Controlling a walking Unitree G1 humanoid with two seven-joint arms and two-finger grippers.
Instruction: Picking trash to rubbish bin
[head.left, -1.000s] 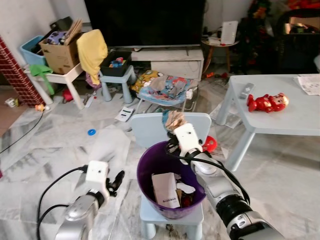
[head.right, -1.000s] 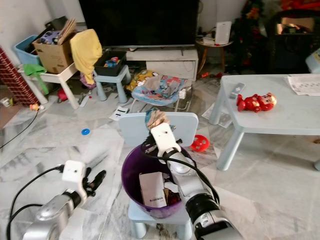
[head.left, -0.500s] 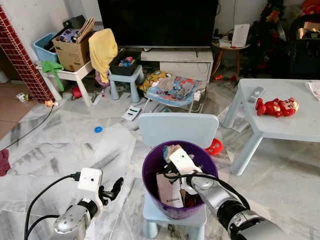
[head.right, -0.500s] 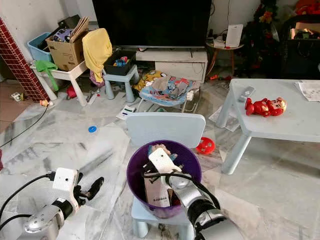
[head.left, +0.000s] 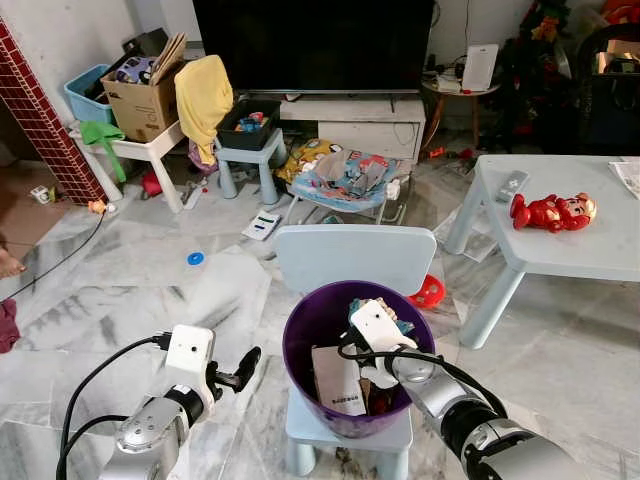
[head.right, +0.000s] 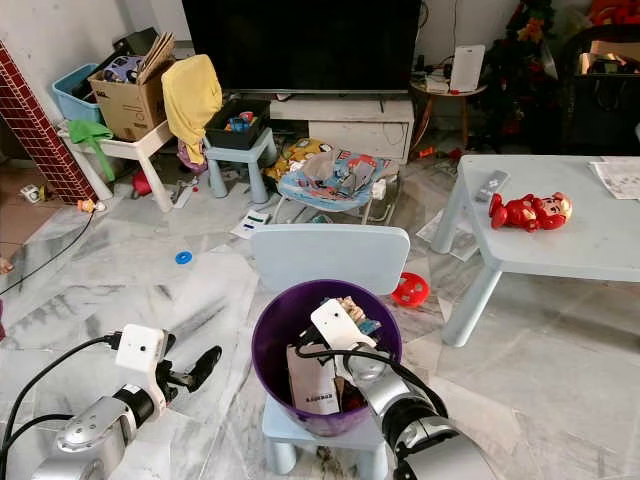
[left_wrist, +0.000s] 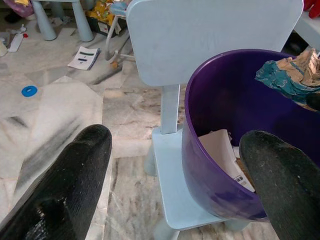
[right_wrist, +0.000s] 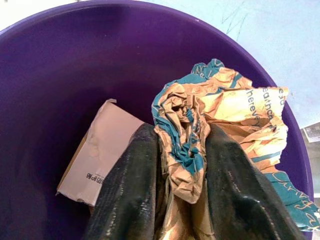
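- Down in front of the robot, in the left eye view, a purple bin (head.left: 300, 340) stands on the seat of a pale blue chair (head.left: 350, 255); the right pincer (head.left: 378, 318) is inside the bin's mouth, closed on a crumpled wrapper (head.left: 385, 317); the left pincer (head.left: 247, 362) hangs beside the bin over the marble floor (head.left: 120, 310), fingers parted and holding nothing; a pale blue counter (head.left: 590, 250) to the right carries a red toy (head.left: 550, 211).
- Right eye view: same layout; a flat cardboard box (head.right: 313, 385) already leans inside the bin, below the wrapper.
- Left wrist view: the two black fingertips (left_wrist: 75, 165) stand wide apart with nothing between them; the bin wall and chair back lie ahead.
- Right wrist view: the black fingers (right_wrist: 135, 185) pinch the wrapper at its twisted middle; its teal and tan folds bunch outward past the tips, the long axis running along the fingers toward the bin's far rim.
- The wrapper looks light, soft and crushable, not fragile; the present hold on its bunched waist seems sound, and it should drop freely once released.
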